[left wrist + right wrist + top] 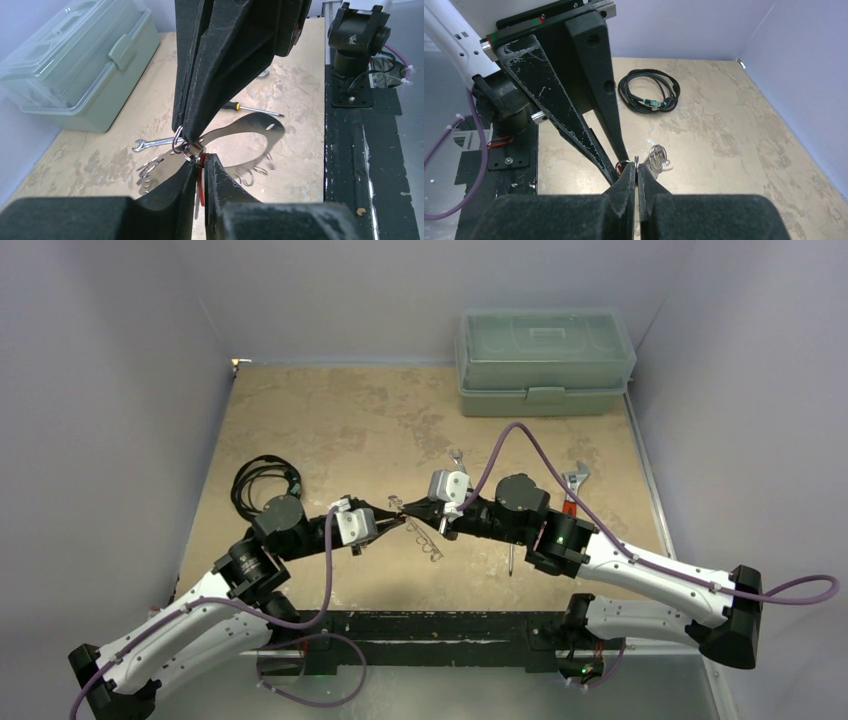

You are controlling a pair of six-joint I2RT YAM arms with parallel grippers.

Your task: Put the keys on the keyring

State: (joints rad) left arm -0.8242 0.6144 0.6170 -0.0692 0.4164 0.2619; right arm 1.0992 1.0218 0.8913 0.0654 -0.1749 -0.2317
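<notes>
Both grippers meet tip to tip above the table's middle. My left gripper [392,517] [201,159] is shut on a key with a red tag [202,180]. My right gripper [414,510] [637,167] is shut on a thin ring edge of the keyring [637,160]. The keyring [250,122] is a shiny oval band hanging below the tips; it also shows in the top view [426,541]. Several small hooks [147,170] and split rings [255,172] dangle from it. A bunch of rings [658,157] hangs just beyond my right fingertips. The contact point is partly hidden by the fingers.
A green toolbox [545,360] stands at the back right. A coiled black cable [262,480] lies left. A small silver spanner [457,457], a red-handled adjustable wrench [573,487] and a screwdriver [512,555] lie near the right arm.
</notes>
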